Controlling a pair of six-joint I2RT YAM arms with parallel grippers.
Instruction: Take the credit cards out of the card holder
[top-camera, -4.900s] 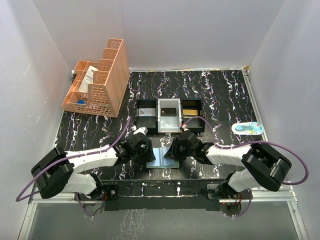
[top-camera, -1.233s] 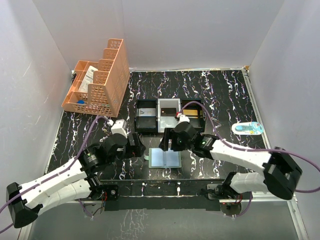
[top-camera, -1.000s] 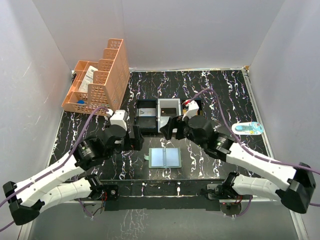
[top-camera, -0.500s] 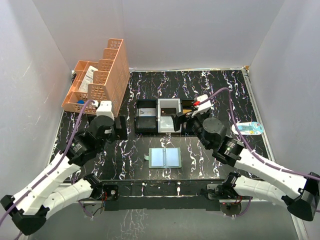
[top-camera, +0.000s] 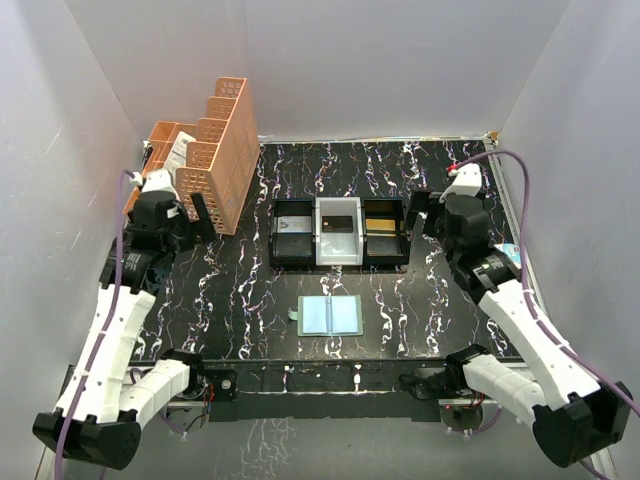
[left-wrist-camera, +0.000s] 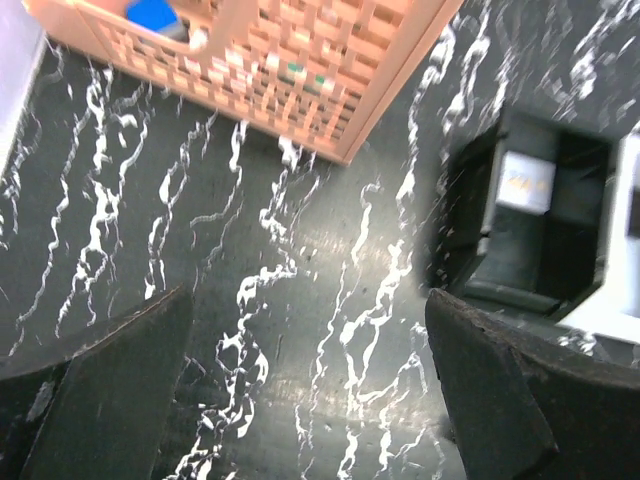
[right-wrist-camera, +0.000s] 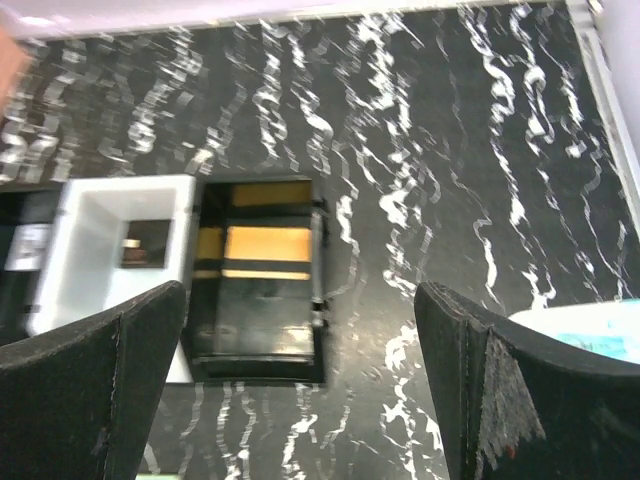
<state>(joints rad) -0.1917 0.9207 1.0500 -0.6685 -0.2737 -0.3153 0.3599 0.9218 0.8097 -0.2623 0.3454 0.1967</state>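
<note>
The card holder (top-camera: 330, 315) lies open and flat on the dark marbled table near the front, its two pale blue panels facing up. Behind it stands the three-compartment tray (top-camera: 311, 260). A pale card (left-wrist-camera: 523, 183) lies in its left bay, a dark card (right-wrist-camera: 147, 243) in the white middle bay, and a gold card (right-wrist-camera: 268, 243) in the right bay. My left gripper (top-camera: 197, 222) hangs open high at the left beside the orange organiser. At the right, beyond the tray's end, my right gripper (top-camera: 418, 214) is open. Both grippers (left-wrist-camera: 310, 400) (right-wrist-camera: 300, 390) hold nothing.
An orange lattice organiser (top-camera: 200, 160) with papers in it stands at the back left, close to my left gripper. A white and light blue oval object (top-camera: 495, 257) lies near the table's right edge. White walls close in the table on three sides.
Both arms have risen and swung away from the card holder, the left toward the organiser, the right toward the back right. The right gripper opened wide. The card holder stayed in place.
</note>
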